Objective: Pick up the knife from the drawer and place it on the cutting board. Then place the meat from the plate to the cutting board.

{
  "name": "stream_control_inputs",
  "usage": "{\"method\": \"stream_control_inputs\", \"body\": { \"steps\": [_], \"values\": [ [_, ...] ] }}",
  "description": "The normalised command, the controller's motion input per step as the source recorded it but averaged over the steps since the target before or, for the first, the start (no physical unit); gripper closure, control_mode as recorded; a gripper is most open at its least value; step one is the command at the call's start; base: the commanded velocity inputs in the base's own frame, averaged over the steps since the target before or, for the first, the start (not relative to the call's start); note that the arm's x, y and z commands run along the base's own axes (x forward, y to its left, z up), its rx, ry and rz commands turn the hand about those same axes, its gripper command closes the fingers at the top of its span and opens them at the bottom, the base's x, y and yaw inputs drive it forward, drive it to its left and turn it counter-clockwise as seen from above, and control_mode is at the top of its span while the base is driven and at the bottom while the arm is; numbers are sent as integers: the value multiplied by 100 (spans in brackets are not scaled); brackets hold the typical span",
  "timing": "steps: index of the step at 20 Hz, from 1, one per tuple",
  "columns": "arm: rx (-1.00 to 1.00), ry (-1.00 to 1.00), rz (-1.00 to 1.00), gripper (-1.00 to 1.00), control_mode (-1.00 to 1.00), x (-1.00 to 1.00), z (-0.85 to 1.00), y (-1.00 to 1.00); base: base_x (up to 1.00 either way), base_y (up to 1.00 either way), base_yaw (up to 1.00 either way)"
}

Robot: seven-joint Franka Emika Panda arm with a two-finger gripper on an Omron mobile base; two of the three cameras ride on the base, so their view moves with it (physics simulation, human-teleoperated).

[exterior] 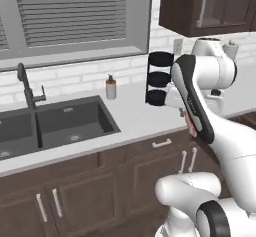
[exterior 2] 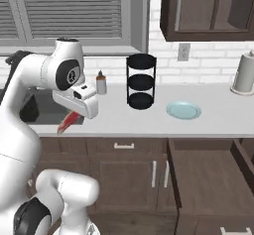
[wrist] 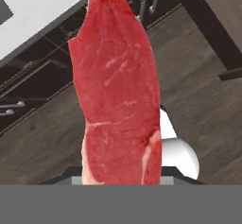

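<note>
Gripper (exterior 2: pixel 74 116) at left-centre of right base view, jaws clamped on meat (wrist: pixel 118 90); strip dangles over floor w/ thin grip, could slip off mid-swing

The pincer (exterior 2: pixel 74 114) hangs at the counter's (exterior 2: pixel 213 117) front edge with the meat (exterior 2: pixel 67 122) clamped in it, the strip reaching out past the fingertips over the cabinet fronts and floor. The sink (exterior: pixel 55 123) lies off to its left. Behind it on the counter stands the soap bottle (exterior 2: pixel 101 84); to its right the three-tier rack (exterior 2: pixel 141 81), then the plate (exterior 2: pixel 183 110), then the open drawer (exterior 2: pixel 208 174) below the counter.
</note>
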Motion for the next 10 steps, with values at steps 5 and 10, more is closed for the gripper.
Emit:
{"method": "stream_control_inputs", "body": {
  "steps": [5,10],
  "values": [
    [0,0,0,100,100,0,0,0,-69,100,29],
    [0,0,0,100,100,0,0,0,-29,100,34]
  ]
}}
